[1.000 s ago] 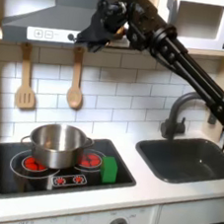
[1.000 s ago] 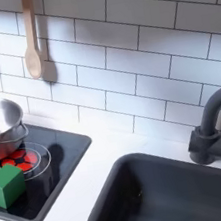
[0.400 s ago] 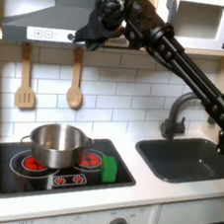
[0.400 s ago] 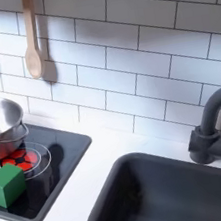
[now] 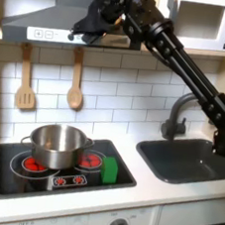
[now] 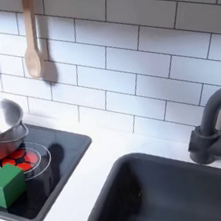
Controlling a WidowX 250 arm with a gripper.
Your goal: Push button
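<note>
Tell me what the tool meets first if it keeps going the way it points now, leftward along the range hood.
Likely the range hood's front panel with its small buttons: the tool points down-left at it in the first exterior view. Depth is unclear, so contact is uncertain.

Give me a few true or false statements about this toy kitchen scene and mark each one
1. The gripper is up by the range hood. True.
2. The pot sits in the sink. False: it stands on the stovetop.
3. A green block rests on the stovetop beside the pot. True.
4. The wooden spoon lies flat on the counter. False: it hangs on the tiled wall.
5. The faucet stands behind the sink. True.
</note>
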